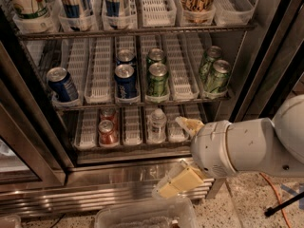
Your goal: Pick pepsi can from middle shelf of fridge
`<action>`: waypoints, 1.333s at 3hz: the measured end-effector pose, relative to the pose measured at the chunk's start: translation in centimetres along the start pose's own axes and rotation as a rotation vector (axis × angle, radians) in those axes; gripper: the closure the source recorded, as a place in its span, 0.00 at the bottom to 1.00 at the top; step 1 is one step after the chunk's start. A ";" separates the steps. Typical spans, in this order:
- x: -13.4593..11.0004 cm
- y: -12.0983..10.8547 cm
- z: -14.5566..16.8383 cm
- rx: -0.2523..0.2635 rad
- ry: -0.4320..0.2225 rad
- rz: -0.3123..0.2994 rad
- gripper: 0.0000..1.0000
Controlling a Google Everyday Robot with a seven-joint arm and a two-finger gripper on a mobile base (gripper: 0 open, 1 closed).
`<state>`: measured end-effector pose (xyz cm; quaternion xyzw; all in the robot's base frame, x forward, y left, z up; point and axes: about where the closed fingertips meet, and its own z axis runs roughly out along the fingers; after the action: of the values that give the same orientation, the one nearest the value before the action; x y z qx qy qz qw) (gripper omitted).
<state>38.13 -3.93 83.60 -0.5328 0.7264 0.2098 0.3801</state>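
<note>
Top-shelf bottles (76,1) cropped by the upper edge — claw (168,156) low before the fridge (95,194).

Blue pepsi can (126,83), green cans (157,80), cream claw (170,156) before silver fridge base (95,186)

I seem to be in a shop or staff pantry. My gripper (169,156) hangs low with its fingers spread wide. Just behind it is the large commercial drinks fridge with black-framed glass doors (266,56) and a ribbed stainless-steel base (95,190). Above the gripper, white slotted plastic lane trays (176,70) hold rows of drink cans (156,78). To its right is speckled terrazzo floor (247,201) with an orange cable (273,186) lying on it.
</note>
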 end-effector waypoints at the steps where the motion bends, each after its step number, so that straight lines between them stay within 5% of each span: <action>1: 0.0 0.1 0.0 -0.002 0.001 -0.001 0.00; 2: -0.5 -0.6 0.6 0.020 -0.055 0.040 0.00; 4: -3.4 -1.5 4.8 0.170 -0.282 0.139 0.00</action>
<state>41.59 1.04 83.43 -0.4127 0.7160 0.2461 0.5064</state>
